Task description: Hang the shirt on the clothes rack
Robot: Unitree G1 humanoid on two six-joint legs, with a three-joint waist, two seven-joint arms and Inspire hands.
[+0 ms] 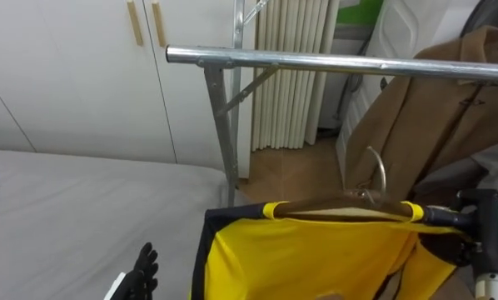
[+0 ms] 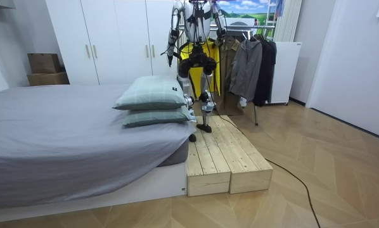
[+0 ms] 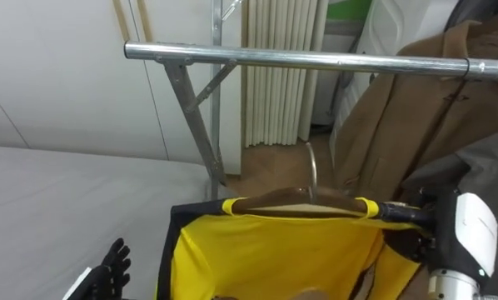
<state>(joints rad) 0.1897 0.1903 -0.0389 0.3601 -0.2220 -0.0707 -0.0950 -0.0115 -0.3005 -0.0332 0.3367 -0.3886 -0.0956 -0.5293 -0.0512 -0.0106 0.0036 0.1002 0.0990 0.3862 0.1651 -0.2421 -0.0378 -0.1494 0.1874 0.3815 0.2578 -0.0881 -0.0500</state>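
The yellow shirt [image 1: 316, 254] on its wooden hanger [image 1: 349, 205] sat below the rail [image 1: 316, 61], hook unhooked; right hand [image 1: 475, 218] clutched the hanger's right end, left hand [image 1: 142, 271] hung loose-fingered, well apart

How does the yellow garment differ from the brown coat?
The yellow garment is bright with dark edging; the brown coat is plain tan. The yellow garment's hanger is below the rail, its hook not over it; the brown coat already hangs from the rail. Both are clothes.

The right hand [image 3: 411, 225] holds a wooden hanger [image 3: 299, 200] with a yellow garment [image 3: 266, 258] below the metal rail [image 3: 316, 58].
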